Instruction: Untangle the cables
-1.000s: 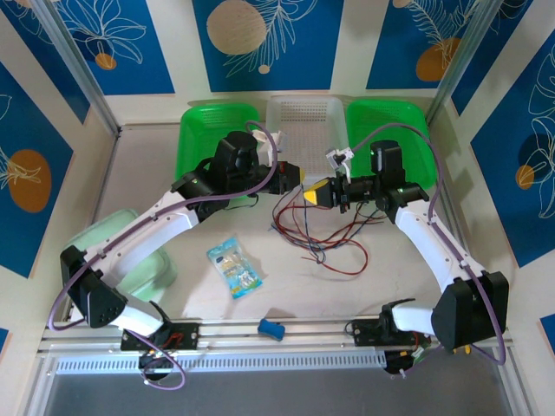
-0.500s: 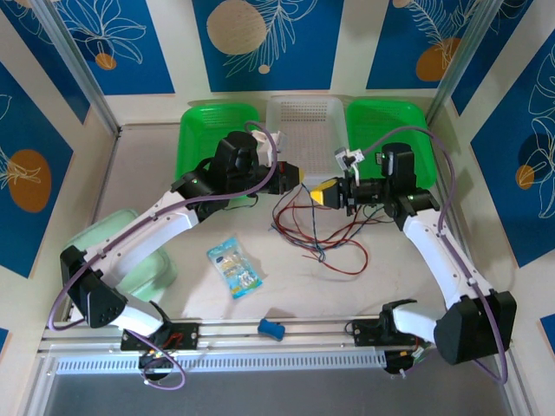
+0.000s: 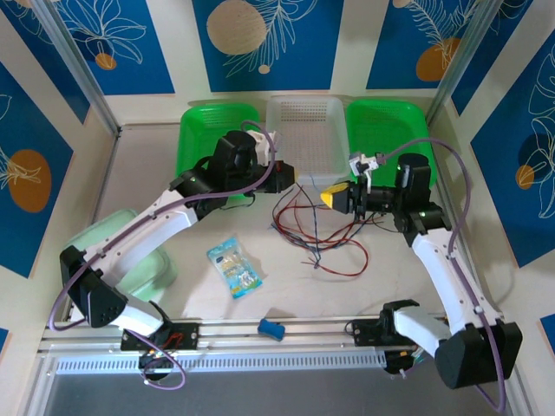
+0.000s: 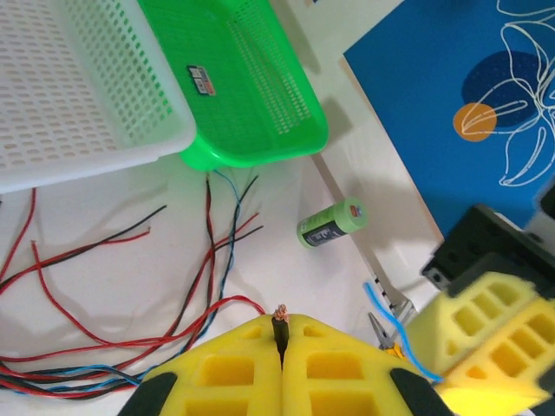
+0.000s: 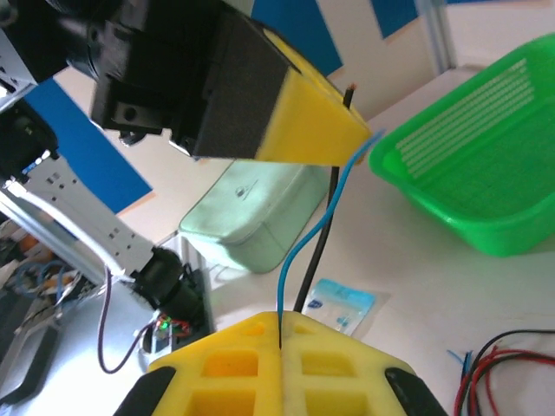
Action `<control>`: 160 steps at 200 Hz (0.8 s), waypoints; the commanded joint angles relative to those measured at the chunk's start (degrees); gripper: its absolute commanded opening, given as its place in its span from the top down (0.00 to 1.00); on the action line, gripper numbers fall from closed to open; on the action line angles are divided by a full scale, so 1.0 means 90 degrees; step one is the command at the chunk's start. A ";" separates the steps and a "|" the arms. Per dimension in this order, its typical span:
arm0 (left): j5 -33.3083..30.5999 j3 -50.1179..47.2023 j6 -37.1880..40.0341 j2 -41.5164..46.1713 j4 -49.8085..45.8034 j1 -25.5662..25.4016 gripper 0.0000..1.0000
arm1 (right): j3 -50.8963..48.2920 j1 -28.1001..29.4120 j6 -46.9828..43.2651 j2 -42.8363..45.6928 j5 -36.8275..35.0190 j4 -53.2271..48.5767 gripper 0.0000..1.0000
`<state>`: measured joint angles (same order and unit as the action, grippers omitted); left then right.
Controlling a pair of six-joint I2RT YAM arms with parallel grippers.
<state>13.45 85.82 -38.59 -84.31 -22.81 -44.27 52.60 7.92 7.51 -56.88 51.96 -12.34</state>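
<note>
Since before, the right gripper (image 3: pixel 334 198) has drawn away from the left gripper (image 3: pixel 290 178); each pinches a cable end. Loose cables (image 3: pixel 314 227) lie tangled before the basket (image 3: pixel 299 104): light, limp, best gripped near ends.

- I see the cables (image 3: pixel 319 232), red, black and blue strands, in a loose tangle on the table (image 3: pixel 143 173), nearer than the white basket (image 3: pixel 302 139).
- I read the left gripper (image 3: pixel 290 177) and right gripper (image 3: pixel 333 198) as closed, facing each other above the tangle without touching.
- A snack packet (image 3: pixel 234 268) lies left of the cables.
</note>
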 commanded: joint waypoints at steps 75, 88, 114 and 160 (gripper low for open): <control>-0.0185 0.2384 0.0560 -0.0400 -0.0512 0.0080 1.00 | 0.1014 0.1795 -0.0248 0.1599 -0.4990 -0.0006 1.00; -0.0315 0.2530 0.0657 -0.0362 -0.0577 0.0083 1.00 | 0.1064 0.1862 -0.0244 0.1687 -0.5473 0.0072 1.00; -0.0821 0.2494 0.0910 -0.0100 -0.0539 0.0081 1.00 | 0.1170 0.1893 -0.0147 0.1883 -0.6283 0.0384 1.00; -0.1270 0.2477 0.1291 0.0353 -0.0308 0.0085 1.00 | 0.1515 0.1895 -0.0450 0.1668 -0.6774 0.0970 1.00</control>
<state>6.00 106.87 -30.48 -84.77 -27.75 -44.03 63.66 24.64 5.52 -41.21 -3.09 -9.72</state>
